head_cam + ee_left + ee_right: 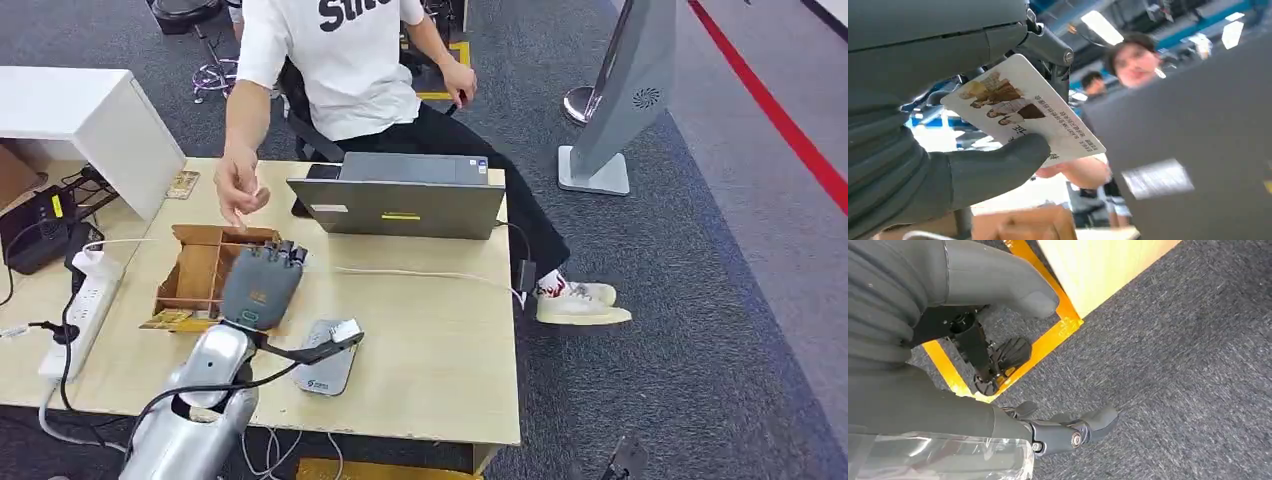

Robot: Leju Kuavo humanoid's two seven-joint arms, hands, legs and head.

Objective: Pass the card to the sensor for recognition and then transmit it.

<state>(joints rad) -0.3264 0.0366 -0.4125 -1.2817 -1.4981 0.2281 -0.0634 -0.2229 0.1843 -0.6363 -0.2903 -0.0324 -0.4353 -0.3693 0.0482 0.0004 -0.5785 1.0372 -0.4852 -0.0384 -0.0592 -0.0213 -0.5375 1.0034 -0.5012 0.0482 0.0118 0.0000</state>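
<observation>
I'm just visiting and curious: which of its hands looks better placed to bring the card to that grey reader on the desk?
Probably the left hand: it holds the card above the table, near the sensor. The right hand hangs over carpet.

White card (1048,117) with brown printed figures; grey laptop (400,195); brown cardboard box (200,265).

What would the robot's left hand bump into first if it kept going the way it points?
Probably the person's hand just beyond the left hand, which holds the card; the cardboard box sits lower down. Height is hard to judge.
</observation>
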